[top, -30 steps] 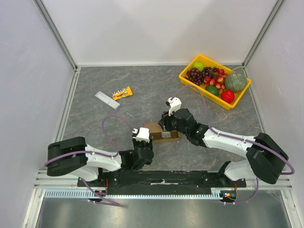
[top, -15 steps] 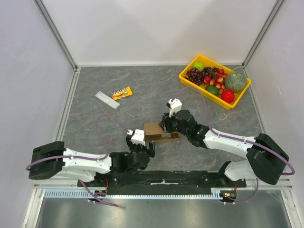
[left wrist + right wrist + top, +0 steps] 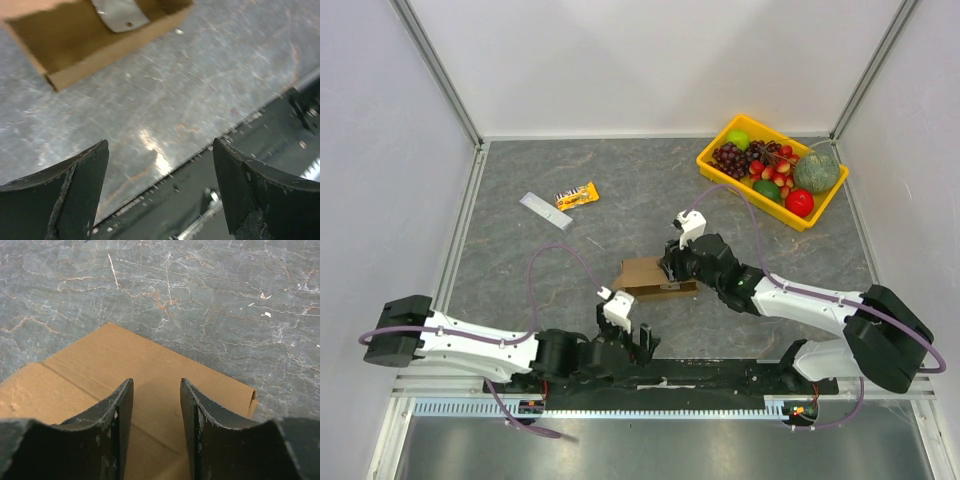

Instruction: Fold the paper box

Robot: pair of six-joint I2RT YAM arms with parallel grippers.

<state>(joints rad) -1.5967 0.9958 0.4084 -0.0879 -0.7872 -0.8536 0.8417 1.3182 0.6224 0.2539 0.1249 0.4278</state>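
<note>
The paper box, a small brown cardboard carton, lies mid-table. In the left wrist view it shows an open side, with a flat grey tab inside it. My right gripper rests against the box's right end. From the right wrist, its jaws stand part open over a flat creased panel, with nothing between them. My left gripper sits back near the table's front edge, apart from the box. Its fingers are wide open and empty.
A yellow tray of fruit stands at the back right. A candy bar and a grey packet lie at the back left. The black base rail runs along the near edge, just under my left gripper.
My left gripper has opened, let go of the box's near left corner and drawn back toward the base rail. The right gripper stays at the box, which has shifted slightly.
</note>
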